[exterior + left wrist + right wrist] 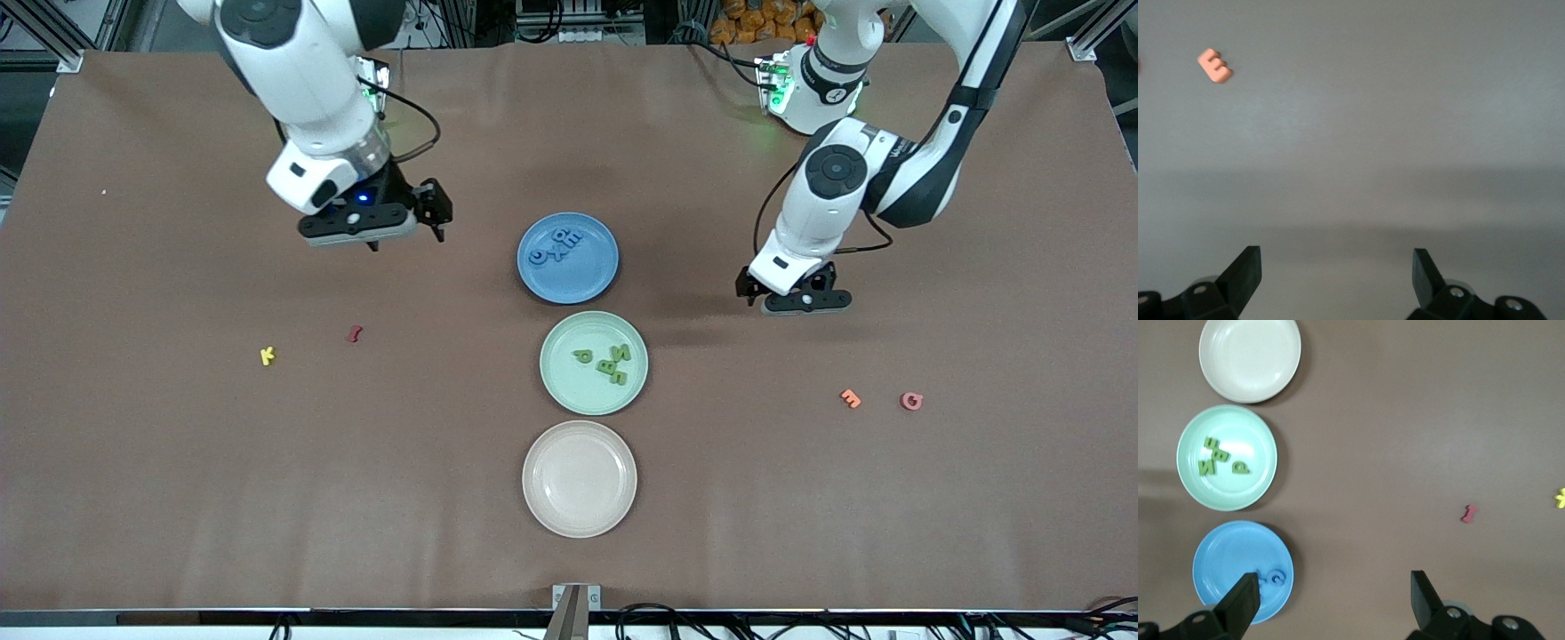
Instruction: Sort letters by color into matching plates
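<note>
Sorting largely complete: blue and green letters plated, four odd-coloured letters left on the counter.

The blue plate (569, 258) held the blue letters (558, 245) and the green plate (593, 363) held the green letters (609, 363); the cream plate (580, 479), nearest the front camera, was empty. On the counter (178, 489) toward the right arm's end lay the yellow letter (268, 356) and the dark red letter (354, 334), near each other; toward the left arm's end lay the orange letter (851, 398) and the pink letter (911, 401), side by side. The right pincer (404, 233) hung over bare counter beside the blue plate, jaws fully apart and holding nothing. The left pincer (796, 298) hung low over bare counter, likewise spread wide and empty. In my judgement the colour-matched work was finished; the four remaining letters had no matching plate.
</note>
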